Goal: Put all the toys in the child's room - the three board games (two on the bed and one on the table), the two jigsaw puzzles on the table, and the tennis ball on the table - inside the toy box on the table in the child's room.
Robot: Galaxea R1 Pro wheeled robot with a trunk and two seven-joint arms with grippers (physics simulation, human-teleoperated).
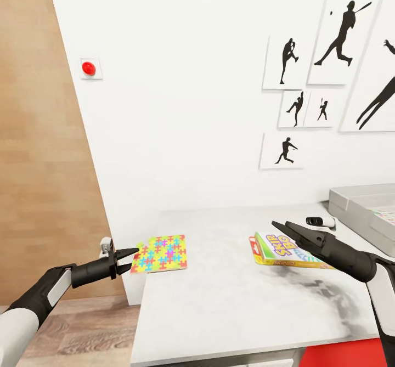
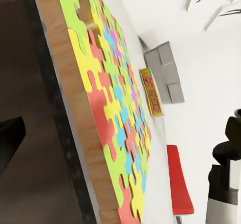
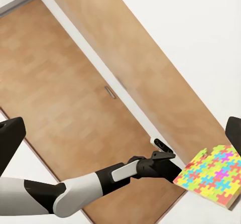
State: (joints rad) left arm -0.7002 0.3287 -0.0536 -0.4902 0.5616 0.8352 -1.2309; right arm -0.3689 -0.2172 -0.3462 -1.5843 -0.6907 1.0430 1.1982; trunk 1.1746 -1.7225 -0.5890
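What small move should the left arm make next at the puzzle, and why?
Probably ease the left gripper a little further forward and close it on the near edge of the jigsaw puzzle. Its fingers look open, at the puzzle's edge where it overhangs the table corner. The toy box sits far right, so a firm grip comes first.

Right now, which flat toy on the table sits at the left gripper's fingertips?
The jigsaw puzzle with the interlocking pattern, at the left gripper. The lettered board game lies under the right gripper.
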